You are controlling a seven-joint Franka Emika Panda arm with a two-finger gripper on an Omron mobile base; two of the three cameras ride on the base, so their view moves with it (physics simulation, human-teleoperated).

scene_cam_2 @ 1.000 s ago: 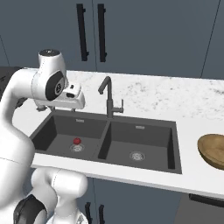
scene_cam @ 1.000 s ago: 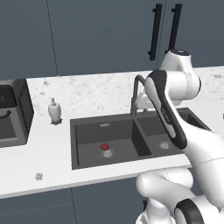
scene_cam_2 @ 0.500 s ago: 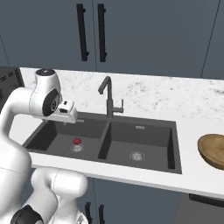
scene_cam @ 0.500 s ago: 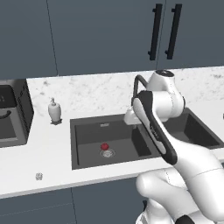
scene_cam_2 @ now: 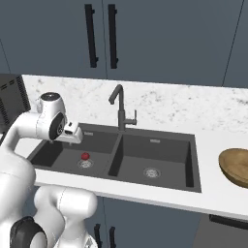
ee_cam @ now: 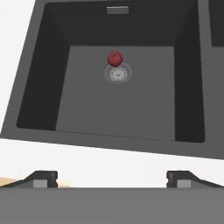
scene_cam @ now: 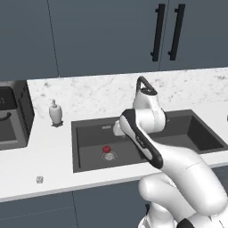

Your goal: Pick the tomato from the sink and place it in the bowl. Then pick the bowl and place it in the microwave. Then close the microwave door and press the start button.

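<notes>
Two fingertips [ee_cam: 43, 178] stand wide apart, gripping nothing, above the sink [ee_cam: 39, 87]. Beyond them the tomato [ee_cam: 114, 57] touches the round drain [ee_cam: 118, 73]. Tap [scene_cam_2: 119, 106], soap bottle [scene_cam: 55, 112] and bowl [scene_cam_2: 235, 166] sit aside.

**Surfaces in the sink area**

The tomato [ee_cam: 114, 57] is a glossy, smooth red ball. The sink [scene_cam_2: 160, 155] looks matt dark grey, its round drain [ee_cam: 118, 73] a ridged silvery metal. The counter [scene_cam_2: 203, 104] is plain white, smooth. The bowl [scene_cam_2: 236, 166] shows light-brown wood grain. The tap [scene_cam_2: 121, 109] has a dark, dull finish.
</notes>
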